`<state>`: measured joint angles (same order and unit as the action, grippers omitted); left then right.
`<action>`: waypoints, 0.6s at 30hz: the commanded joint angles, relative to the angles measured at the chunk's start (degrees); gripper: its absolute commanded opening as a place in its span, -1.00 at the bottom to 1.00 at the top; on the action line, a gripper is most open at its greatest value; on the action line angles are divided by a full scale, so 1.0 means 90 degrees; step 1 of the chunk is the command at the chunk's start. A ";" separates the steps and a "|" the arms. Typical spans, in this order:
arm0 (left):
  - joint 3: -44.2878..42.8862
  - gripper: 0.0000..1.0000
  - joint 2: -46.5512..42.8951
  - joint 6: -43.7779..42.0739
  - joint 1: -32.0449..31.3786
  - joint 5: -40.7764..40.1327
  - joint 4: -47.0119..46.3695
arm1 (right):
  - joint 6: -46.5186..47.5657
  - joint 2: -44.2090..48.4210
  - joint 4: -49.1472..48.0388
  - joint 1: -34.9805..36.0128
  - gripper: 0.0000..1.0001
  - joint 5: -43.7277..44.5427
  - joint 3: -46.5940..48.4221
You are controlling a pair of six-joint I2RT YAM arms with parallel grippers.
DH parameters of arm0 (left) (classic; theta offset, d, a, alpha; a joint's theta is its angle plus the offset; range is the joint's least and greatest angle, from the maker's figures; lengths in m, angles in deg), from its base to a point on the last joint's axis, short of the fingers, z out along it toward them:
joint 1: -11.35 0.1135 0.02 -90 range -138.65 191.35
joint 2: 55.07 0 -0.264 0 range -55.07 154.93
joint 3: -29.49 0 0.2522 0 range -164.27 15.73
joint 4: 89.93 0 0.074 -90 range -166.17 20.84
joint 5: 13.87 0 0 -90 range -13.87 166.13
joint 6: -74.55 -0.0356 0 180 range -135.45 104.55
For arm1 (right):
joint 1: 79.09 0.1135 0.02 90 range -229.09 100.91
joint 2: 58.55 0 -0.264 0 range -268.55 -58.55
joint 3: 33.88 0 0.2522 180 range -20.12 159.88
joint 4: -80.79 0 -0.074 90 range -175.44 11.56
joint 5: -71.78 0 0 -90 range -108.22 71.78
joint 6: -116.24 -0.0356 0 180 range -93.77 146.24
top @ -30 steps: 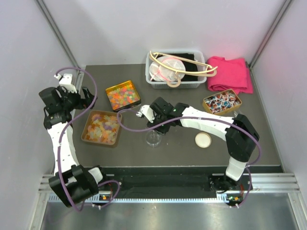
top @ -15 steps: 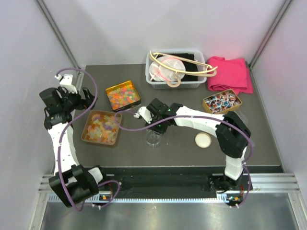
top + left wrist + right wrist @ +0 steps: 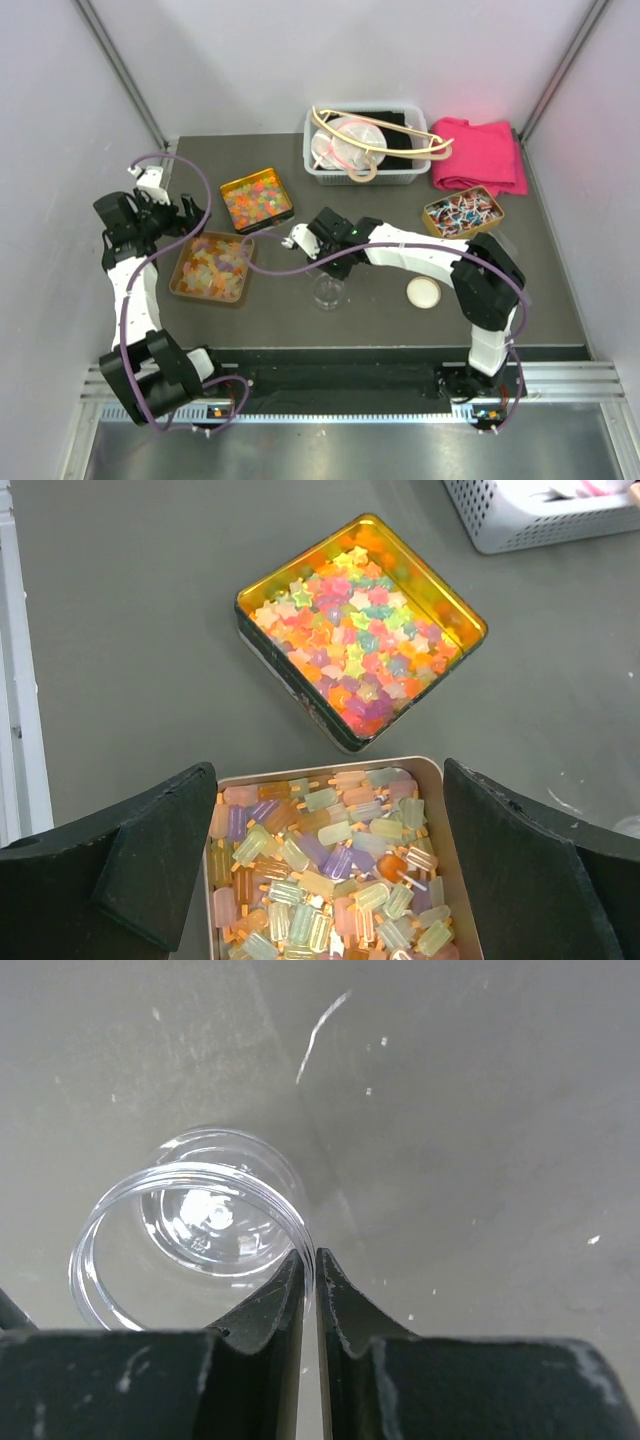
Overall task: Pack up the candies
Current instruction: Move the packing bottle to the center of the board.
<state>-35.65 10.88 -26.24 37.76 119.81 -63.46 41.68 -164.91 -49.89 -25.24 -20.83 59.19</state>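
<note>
Now the right claw (image 3: 309,1260) has shut on the cup (image 3: 190,1230) rim, bare desk (image 3: 480,1110) around. The left claw (image 3: 330,815) gapes over candies (image 3: 320,900) lying every way.

Pale walls (image 3: 350,50) enclose a dark grey table (image 3: 380,320).

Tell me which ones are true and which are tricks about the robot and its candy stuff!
1. The right gripper pinches the rim of the clear cup. True.
2. The clear cup is full of candies. False: it is empty.
3. The left gripper is open above the tin of pastel candies. True.
4. The pink cloth lies inside the white basket. False: it lies on the table beside the basket.
</note>
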 commanded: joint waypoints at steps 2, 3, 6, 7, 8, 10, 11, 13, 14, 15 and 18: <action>0.0229 0.98 0.0025 -0.0393 0.0044 -0.0194 -0.0533 | 0.0042 0.0675 0.0015 0.0062 -0.83 0.0163 -0.0335; 0.0288 0.98 0.0045 -0.0451 0.0044 -0.0282 -0.0582 | 0.0052 0.0821 0.0005 0.0072 -0.83 0.0183 -0.0471; 0.0347 0.98 0.0103 -0.0520 0.0044 -0.0712 -0.0592 | 0.0091 0.1007 -0.0024 0.0062 -0.82 0.0232 -0.0637; 0.0357 0.98 0.0132 -0.0627 0.0044 -0.0829 -0.0592 | 0.0101 0.1105 0.0005 0.0072 -0.82 0.0232 -0.0638; 0.0376 0.98 0.0142 -0.0657 0.0044 -0.0878 -0.0602 | 0.0110 0.1125 0.0063 0.0072 -0.81 0.0212 -0.0628; 0.0444 0.98 0.0191 -0.0706 0.0034 -0.0937 -0.0679 | 0.0120 0.1125 0.0161 0.0072 -0.73 0.0193 -0.0570; 0.0464 0.98 0.0211 -0.0773 0.0044 -0.0957 -0.0699 | 0.0169 0.1135 0.0239 0.0072 -0.60 0.0144 -0.0531; 0.0464 0.98 0.0260 -0.0852 0.0053 -0.0938 -0.0690 | 0.0218 0.1125 0.0288 0.0072 -0.39 0.0105 -0.0521; 0.0474 0.98 0.0279 -0.0872 0.0053 -0.0928 -0.0690 | 0.0227 0.1145 0.0288 0.0072 -0.27 0.0076 -0.0521; 0.0474 0.98 0.0308 -0.0891 0.0053 -0.0918 -0.0699 | 0.0237 0.1154 0.0308 0.0072 -0.23 0.0066 -0.0531; 0.0474 0.98 0.0367 -0.0979 0.0063 -0.1025 -0.0719 | 0.0306 0.1223 0.0327 0.0082 0.12 0.0056 -0.0492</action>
<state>-31.76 13.50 -32.66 37.83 111.77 -66.43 43.27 -157.07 -47.49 -25.24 -19.61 53.33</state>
